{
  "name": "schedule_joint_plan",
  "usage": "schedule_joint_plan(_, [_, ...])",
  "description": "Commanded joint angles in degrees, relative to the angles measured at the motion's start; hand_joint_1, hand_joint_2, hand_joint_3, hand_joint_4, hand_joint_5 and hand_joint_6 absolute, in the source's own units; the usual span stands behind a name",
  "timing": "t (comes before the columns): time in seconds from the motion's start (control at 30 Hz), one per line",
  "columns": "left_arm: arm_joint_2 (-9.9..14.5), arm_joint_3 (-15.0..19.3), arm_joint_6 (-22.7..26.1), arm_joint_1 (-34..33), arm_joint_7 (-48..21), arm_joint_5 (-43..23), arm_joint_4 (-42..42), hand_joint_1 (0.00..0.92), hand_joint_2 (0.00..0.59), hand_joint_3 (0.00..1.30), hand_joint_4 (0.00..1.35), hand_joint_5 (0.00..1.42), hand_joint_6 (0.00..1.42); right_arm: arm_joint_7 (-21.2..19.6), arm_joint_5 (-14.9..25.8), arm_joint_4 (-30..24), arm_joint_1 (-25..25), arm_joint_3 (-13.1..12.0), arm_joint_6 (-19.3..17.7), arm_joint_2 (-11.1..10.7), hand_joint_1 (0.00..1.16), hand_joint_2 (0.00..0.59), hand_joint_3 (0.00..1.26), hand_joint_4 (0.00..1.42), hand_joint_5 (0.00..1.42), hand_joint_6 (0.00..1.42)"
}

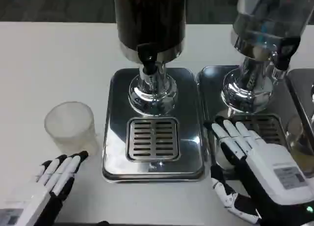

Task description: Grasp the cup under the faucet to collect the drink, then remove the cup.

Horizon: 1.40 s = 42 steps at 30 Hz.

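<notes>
Frosted plastic cup at left of frame on the counter, off the drip tray, ungrasped. Left robot hand just below, fingers straight, empty; right robot hand likewise, lower right. Risk of tipping the light cup with a clumsy approach.

A frosted, translucent cup stands upright on the white table, to the left of the steel drip tray beneath the dark drink dispenser, not under its black faucet. The left hand lies just before the cup with fingers extended toward it, seemingly not touching. The right hand rests with fingers spread over the grate of a second tray, beneath a clear dispenser.
</notes>
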Motion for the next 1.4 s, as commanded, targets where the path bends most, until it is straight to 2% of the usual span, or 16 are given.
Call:
schedule_joint_plan(0.03, [0.9,-0.1,0.5,-0.1,-1.1,-0.1,-0.1,0.0,0.09,0.0,0.0,0.0,0.0,-0.8,0.4,-0.3,-0.1,-0.4,0.1,-0.3,0.46,0.586,0.06,0.0,0.0,0.06])
schedule_joint_plan(0.57, [0.4,0.5,-0.9,-0.2,0.0,-1.8,0.7,0.0,0.09,0.0,0.0,0.0,0.0,-1.2,1.7,-0.1,0.1,-0.8,-0.1,-0.1,0.47,0.586,0.08,0.0,0.0,0.08])
schedule_joint_plan(0.73, [1.0,1.2,-1.9,-0.6,-0.2,-2.7,1.8,0.0,0.09,0.0,0.0,0.0,0.0,-1.3,1.3,-0.3,-0.1,-0.2,0.5,0.8,0.48,0.586,0.08,0.0,0.0,0.08])
schedule_joint_plan(1.0, [1.4,3.5,-8.2,-2.4,1.2,-7.5,7.1,0.0,0.089,0.0,0.0,0.0,0.0,-1.9,-0.1,-1.5,0.7,0.9,1.9,2.9,0.48,0.586,0.09,0.0,0.0,0.09])
schedule_joint_plan(1.13, [1.1,5.1,-12.4,-3.3,3.8,-8.5,9.5,0.0,0.09,0.0,0.0,0.0,0.02,-2.3,-0.3,-1.7,0.9,1.3,2.1,3.1,0.49,0.586,0.1,0.0,0.0,0.09])
schedule_joint_plan(1.4, [-0.1,7.4,-17.1,-4.9,6.8,-10.7,13.9,0.0,0.096,0.0,0.0,0.04,0.06,-2.3,-0.4,-1.7,0.7,1.6,2.1,3.0,0.49,0.586,0.1,0.0,0.0,0.1])
